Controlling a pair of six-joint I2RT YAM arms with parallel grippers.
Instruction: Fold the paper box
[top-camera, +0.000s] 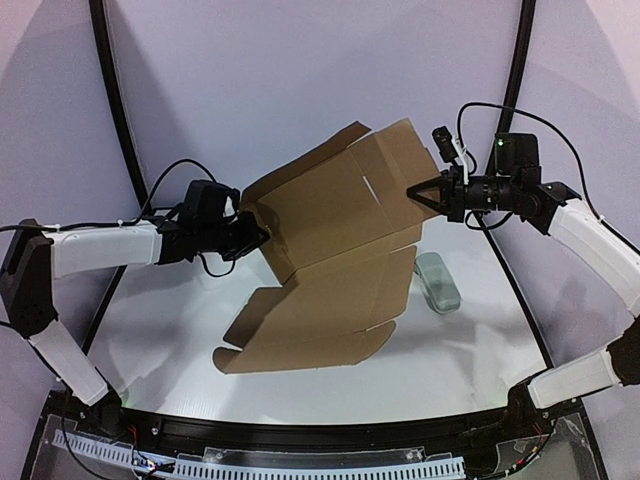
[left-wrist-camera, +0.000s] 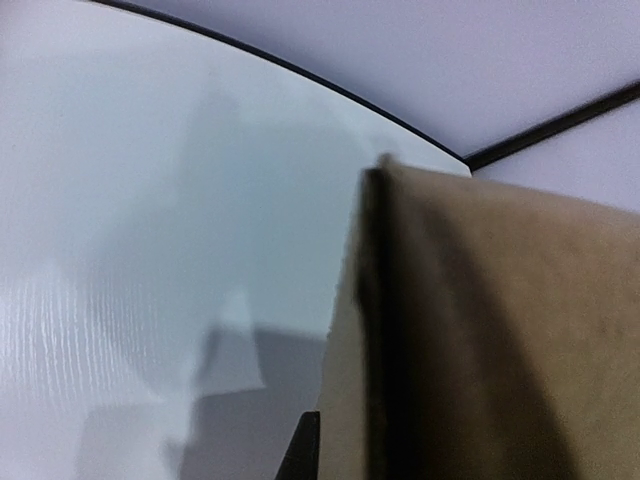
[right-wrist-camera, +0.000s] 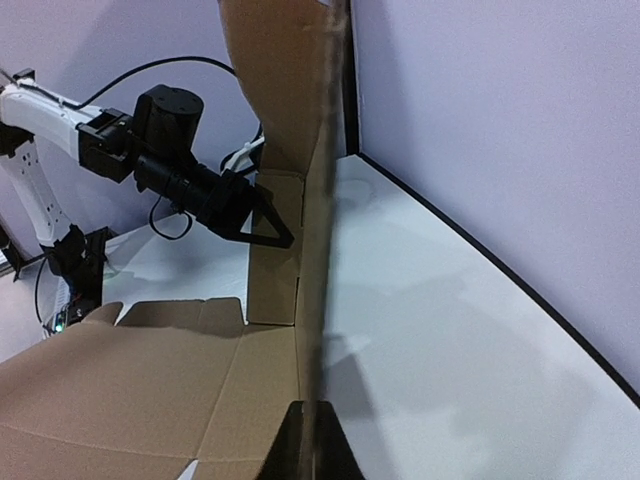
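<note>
Two hands are gripping the paper box (top-camera: 330, 210) at once, one on each side. The left hand (top-camera: 262, 237) is clamping its jaws together on the left edge of the raised panel. The right hand (top-camera: 412, 192) is pinching the right edge the same way, closed tight on the cardboard. In the right wrist view the board is running edge-on straight up out of the fingers (right-wrist-camera: 287, 455), so it's basically a thin brown line splitting the frame. The left wrist view is mostly showing a blurry fold edge right up against the lens, with one dark fingertip (left-wrist-camera: 305, 450) poking in at the bottom.

The top half of the box is hanging in the air between the arms, tilted, with its far right corner sitting highest. The lower half is drooping forward and down, and its near edge and rounded tabs are lying on the desk (top-camera: 480, 350), a bit left of centre.

A small grey-green case (top-camera: 438, 282) is lying just right of the lower panel, not touching it, roughly below the right hand. Bare white surface is showing to the near right of the box, and more under the left arm. The curved back wall is sitting close behind the raised flaps.
</note>
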